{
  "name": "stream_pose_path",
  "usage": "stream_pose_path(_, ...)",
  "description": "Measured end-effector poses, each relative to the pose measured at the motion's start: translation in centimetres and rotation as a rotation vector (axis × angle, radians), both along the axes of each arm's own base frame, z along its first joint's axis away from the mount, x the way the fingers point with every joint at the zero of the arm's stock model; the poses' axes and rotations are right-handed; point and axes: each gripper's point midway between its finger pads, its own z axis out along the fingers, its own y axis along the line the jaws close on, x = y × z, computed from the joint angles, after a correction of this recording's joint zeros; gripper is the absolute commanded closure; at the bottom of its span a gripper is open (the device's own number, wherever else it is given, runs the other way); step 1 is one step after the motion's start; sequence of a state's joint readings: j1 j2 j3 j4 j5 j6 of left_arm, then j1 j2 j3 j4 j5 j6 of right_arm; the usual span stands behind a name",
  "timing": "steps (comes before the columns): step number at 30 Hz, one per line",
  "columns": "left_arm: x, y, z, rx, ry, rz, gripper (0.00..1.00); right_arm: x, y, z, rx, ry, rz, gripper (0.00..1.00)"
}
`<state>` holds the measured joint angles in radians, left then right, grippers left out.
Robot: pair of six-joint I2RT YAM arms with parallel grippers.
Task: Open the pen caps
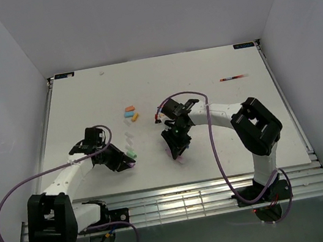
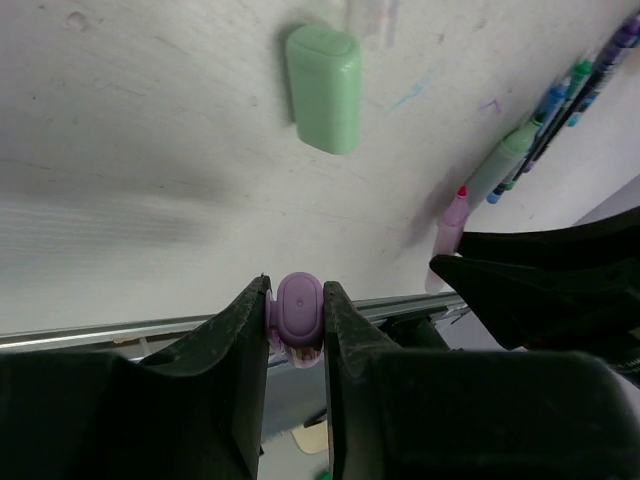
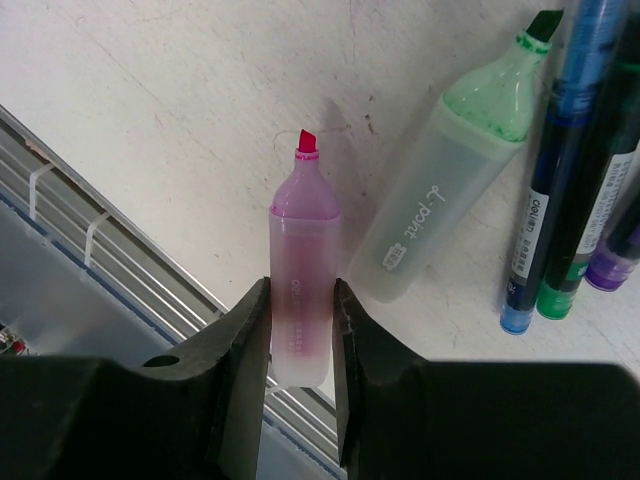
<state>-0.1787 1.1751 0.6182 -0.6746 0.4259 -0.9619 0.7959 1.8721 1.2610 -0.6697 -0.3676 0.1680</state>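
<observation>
Starting at the left, we are pinching a purple cap (image 2: 298,315) in the left gripper (image 2: 296,290). Its jaws are pressed together on the cap's two sides, and only the rounded end is showing between the fingertips. The cap is off its pen. Ahead of these fingertips a green cap (image 2: 323,88) is lying loose on the table (image 1: 203,70), well apart from the tool. We are judging these caps to be light, stiff, smooth plastic. They are likely to squirt out if squeezed on the rounded end, so the flatter sides are the place to take hold, as we are doing here.

Moving right, the right gripper (image 3: 301,288) is clamping the lower barrel of the purple highlighter (image 3: 300,230). Its jaws are closed on both sides of the barrel, and the bare pink tip is pointing away from the fingers. Just to the right of that barrel an uncapped green highlighter (image 3: 440,190) is lying flat, near it but not touching. Further right, thin pens (image 3: 560,180) are lying side by side, touching one another; we cannot tell whether their caps are on.

The metal rail (image 3: 100,250) at the table's near edge is running close under and to the left of the right gripper's fingers, so room is tight there. Open table is lying ahead of both tools, and we are judging that the safer way to move.
</observation>
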Motion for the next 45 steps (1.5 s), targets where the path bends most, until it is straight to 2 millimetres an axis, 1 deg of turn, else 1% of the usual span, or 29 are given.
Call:
stream_pose_path(3, -0.8, 0.1, -1.3, 0.007, 0.060, 0.008, 1.00, 0.2, 0.1, 0.0, 0.001, -0.007, -0.001, 0.92)
stream_pose_path(4, -1.1, 0.1, -1.7, 0.008, 0.075, 0.008, 0.95, 0.3, 0.1, -0.1, 0.004, -0.013, -0.002, 0.92)
stream_pose_path(7, -1.5, 0.2, -2.4, 0.013, 0.108, 0.013, 0.86, 0.5, 0.1, -0.2, 0.000, -0.025, -0.004, 0.92)
stream_pose_path(10, -1.7, 0.2, -3.2, 0.018, 0.137, 0.014, 0.82, 0.7, 0.0, -0.8, -0.015, -0.025, -0.006, 0.92)
stream_pose_path(13, -1.9, 0.3, -4.0, 0.027, 0.170, 0.015, 0.75, 0.5, -0.1, -1.5, -0.032, -0.010, -0.006, 0.92)
stream_pose_path(14, -1.9, 0.3, -4.2, 0.030, 0.178, 0.015, 0.72, 0.5, -0.1, -1.6, -0.033, -0.008, -0.006, 0.92)
stream_pose_path(18, -1.7, 0.5, -4.8, 0.048, 0.192, 0.019, 0.66, 0.6, -0.2, -1.7, -0.035, -0.012, 0.000, 0.92)
stream_pose_path(20, -1.4, 0.6, -4.8, 0.052, 0.190, 0.019, 0.62, 0.6, -0.2, -1.7, -0.036, -0.015, 0.004, 0.92)
stream_pose_path(21, -1.2, 0.6, -4.9, 0.056, 0.186, 0.020, 0.58, 0.6, -0.2, -1.8, -0.037, -0.017, 0.006, 0.92)
stream_pose_path(24, -0.9, 0.6, -4.9, 0.056, 0.183, 0.022, 0.54, 0.7, -0.3, -1.8, -0.041, -0.021, 0.009, 0.91)
stream_pose_path(29, -0.6, 0.6, -4.8, 0.054, 0.178, 0.028, 0.47, 1.2, -0.4, -1.8, -0.051, -0.043, 0.014, 0.82)
stream_pose_path(30, -0.5, 0.6, -4.8, 0.053, 0.178, 0.030, 0.46, 1.3, -0.4, -1.9, -0.054, -0.049, 0.017, 0.78)
stream_pose_path(32, -0.5, 0.6, -4.8, 0.052, 0.177, 0.031, 0.44, 1.5, -0.5, -1.8, -0.060, -0.061, 0.024, 0.73)
stream_pose_path(34, -0.4, 0.5, -4.7, 0.049, 0.174, 0.031, 0.43, 1.7, -0.5, -1.8, -0.063, -0.070, 0.028, 0.70)
stream_pose_path(35, -0.4, 0.5, -4.7, 0.048, 0.173, 0.032, 0.41, 1.7, -0.6, -1.8, -0.065, -0.074, 0.030, 0.66)
stream_pose_path(37, -0.3, 0.5, -4.6, 0.047, 0.168, 0.031, 0.41, 1.9, -0.6, -1.8, -0.069, -0.082, 0.033, 0.62)
stream_pose_path(38, -0.3, 0.5, -4.5, 0.046, 0.163, 0.031, 0.41, 1.9, -0.7, -1.8, -0.073, -0.084, 0.035, 0.58)
stream_pose_path(40, -0.1, 0.6, -4.3, 0.047, 0.149, 0.032, 0.40, 1.9, -0.9, -1.7, -0.082, -0.085, 0.036, 0.55)
stream_pose_path(41, -0.1, 0.5, -4.1, 0.046, 0.140, 0.032, 0.39, 2.0, -1.0, -1.7, -0.089, -0.088, 0.035, 0.52)
stream_pose_path(43, 0.1, 0.5, -3.7, 0.044, 0.120, 0.029, 0.38, 2.1, -1.1, -1.5, -0.096, -0.094, 0.034, 0.50)
stream_pose_path(45, 0.3, 0.5, -3.2, 0.039, 0.095, 0.030, 0.37, 2.2, -1.2, -0.9, -0.103, -0.101, 0.029, 0.46)
